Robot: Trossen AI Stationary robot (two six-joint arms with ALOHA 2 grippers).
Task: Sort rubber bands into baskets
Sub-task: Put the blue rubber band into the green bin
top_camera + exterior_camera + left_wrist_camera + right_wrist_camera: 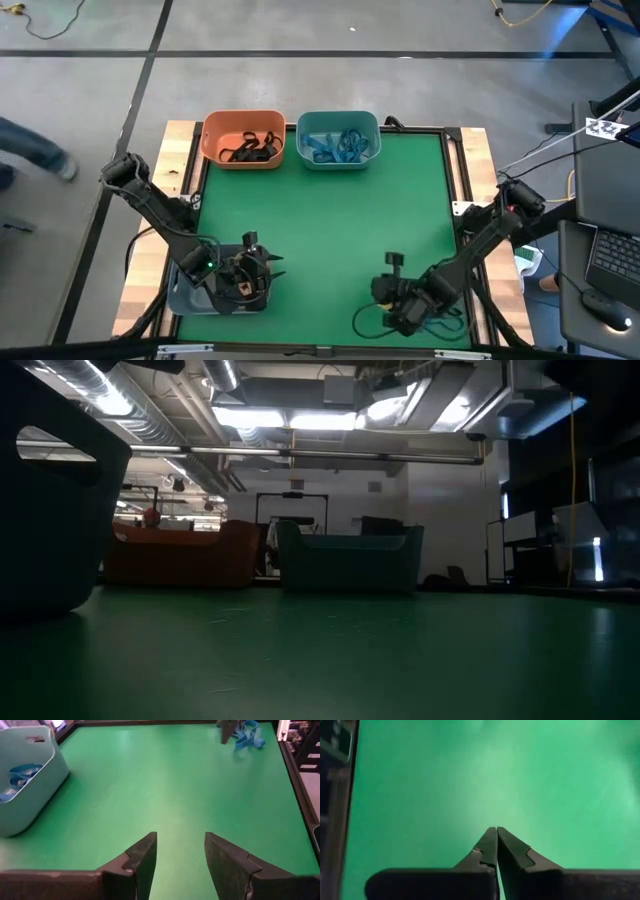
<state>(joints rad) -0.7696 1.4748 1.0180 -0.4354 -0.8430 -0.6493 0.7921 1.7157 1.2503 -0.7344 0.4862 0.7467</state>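
The orange basket (243, 138) holds black rubber bands (252, 148). Beside it, at the table's far edge, the teal basket (338, 138) holds blue ones (340, 146). The grey-blue basket (190, 295) stands at the near left corner. My left gripper (180, 837) hovers open over it, with nothing between its fingers. My right gripper (496, 831) is shut near the table's near right, and nothing shows between its fingertips. A small heap of blue rubber bands (248, 734) shows right beside it in the left wrist view. It does not touch them.
The green mat (330, 230) lies bare between the baskets and the grippers. A black cable loop (368, 322) lies near the front edge by my right arm. A laptop (610, 260) sits off the table's right side. In the low view the grey-blue basket (50, 510) looms dark at the left.
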